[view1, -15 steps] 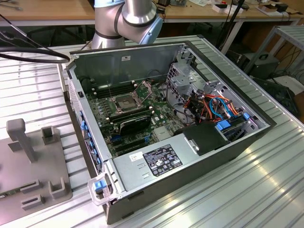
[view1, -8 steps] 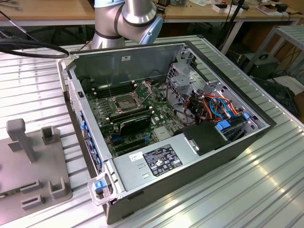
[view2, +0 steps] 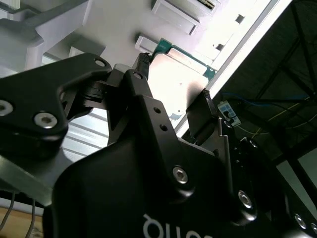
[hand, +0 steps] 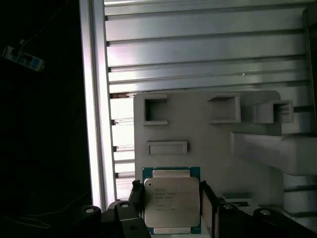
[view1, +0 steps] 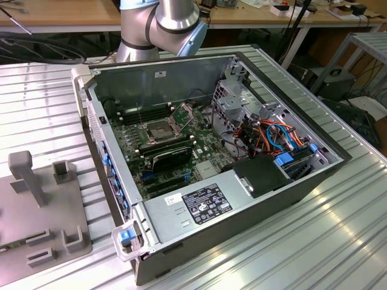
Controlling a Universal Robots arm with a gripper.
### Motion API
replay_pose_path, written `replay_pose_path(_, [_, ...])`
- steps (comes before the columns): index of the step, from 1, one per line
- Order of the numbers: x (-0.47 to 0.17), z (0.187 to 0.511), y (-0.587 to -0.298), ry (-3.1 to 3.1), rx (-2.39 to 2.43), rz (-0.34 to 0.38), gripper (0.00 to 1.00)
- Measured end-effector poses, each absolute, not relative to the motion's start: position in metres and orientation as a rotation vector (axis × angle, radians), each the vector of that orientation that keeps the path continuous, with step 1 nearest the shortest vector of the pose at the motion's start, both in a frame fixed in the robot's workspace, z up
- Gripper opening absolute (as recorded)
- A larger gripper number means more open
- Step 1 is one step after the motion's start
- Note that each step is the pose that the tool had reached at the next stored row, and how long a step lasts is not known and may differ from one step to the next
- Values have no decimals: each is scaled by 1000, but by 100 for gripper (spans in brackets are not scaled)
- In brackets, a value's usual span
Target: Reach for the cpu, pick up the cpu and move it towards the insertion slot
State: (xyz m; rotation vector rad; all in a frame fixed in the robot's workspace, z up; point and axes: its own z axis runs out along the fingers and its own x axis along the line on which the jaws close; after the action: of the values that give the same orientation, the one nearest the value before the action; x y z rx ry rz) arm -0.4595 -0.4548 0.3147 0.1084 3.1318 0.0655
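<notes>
We judged the pick-up step to be in hand. In the first wrist view the gripper (hand: 171,197) held its fingers (hand: 205,197) narrow, pressed on two opposite edges of the cpu (hand: 172,204), which sat between them over the grey holder plate (hand: 213,144) (whether it was clear of the plate, we could not tell). The insertion slot (view1: 158,128) lay well apart, inside the open computer case (view1: 181,72) in the exterior view. By our reckoning, the carry toward it would call for a level chip, a firm pinch and a path over the case wall.
</notes>
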Motion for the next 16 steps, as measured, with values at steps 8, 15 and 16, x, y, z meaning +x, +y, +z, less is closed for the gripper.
replay_pose_path(8, [-459,328,-455,3132,108,65,55])
replay_pose_path(15, [-459,342,-455,3132,108,65,55])
replay_pose_path(16, [-459,344,-455,3132,108,65,55])
